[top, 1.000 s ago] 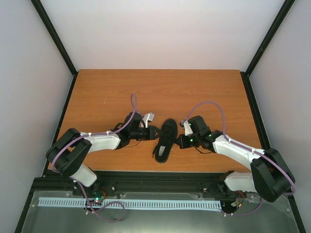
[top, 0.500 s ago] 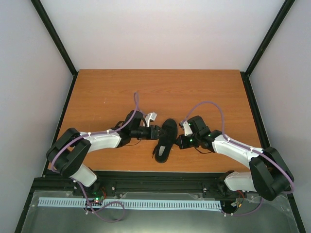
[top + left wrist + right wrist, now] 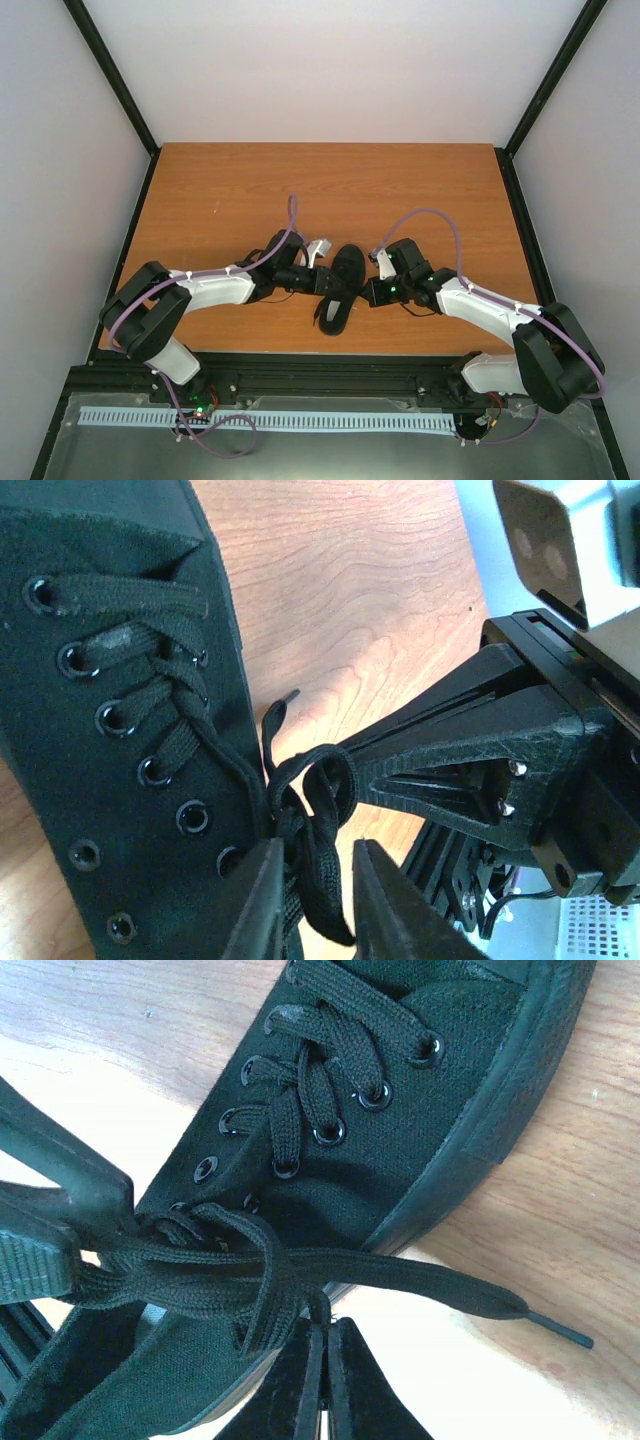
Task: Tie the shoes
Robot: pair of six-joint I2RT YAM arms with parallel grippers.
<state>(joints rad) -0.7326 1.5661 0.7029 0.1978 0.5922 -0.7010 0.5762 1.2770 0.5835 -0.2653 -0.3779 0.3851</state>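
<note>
The small all-black canvas lace-up shoe point(image 3: 341, 290) sits front-middle on the orange-brown wooden table point(image 3: 220, 190). In the top view its long axis runs roughly 1 to 7 o'clock. Its thin black laces point(image 3: 200, 1270) are crossed into a loose knot over the tongue. The left gripper point(image 3: 318, 855) comes in from 9 o'clock with a strand lying loose between its still closing fingers. The right gripper point(image 3: 322, 1325) comes from 3 o'clock, fingers pressed together on the other strand. Both look equally near, so I'd guess tightening means pulling sideways, toward 9 and 3.
</note>
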